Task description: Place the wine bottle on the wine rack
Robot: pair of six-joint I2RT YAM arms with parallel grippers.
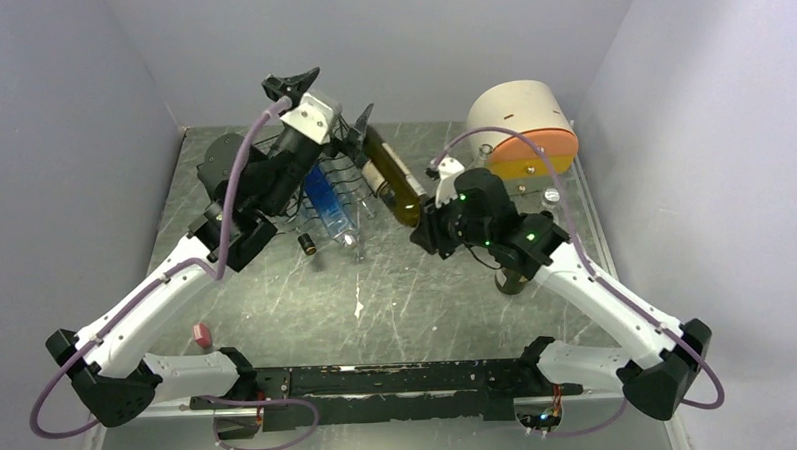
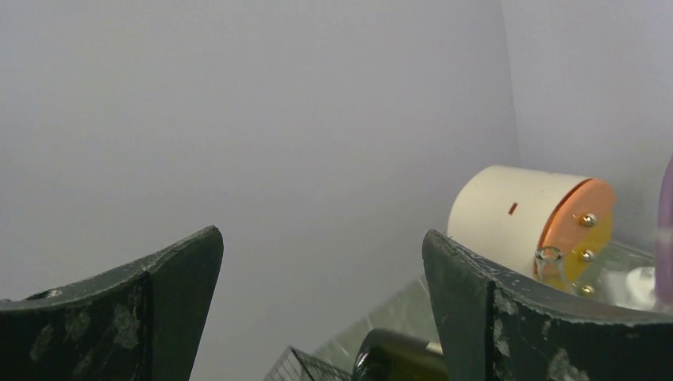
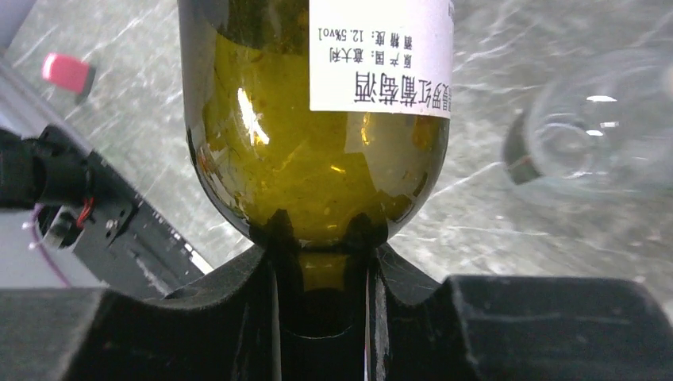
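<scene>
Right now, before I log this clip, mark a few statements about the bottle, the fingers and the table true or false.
1. The right gripper has its fingers shut on the neck of the wine bottle. True.
2. The left gripper is clamped shut. False: its fingers stand wide open and hold nothing.
3. The wine bottle is bare glass. False: it carries a white label with printed text.
4. The cream-and-orange drum box sits at the far right of the table. True.
</scene>
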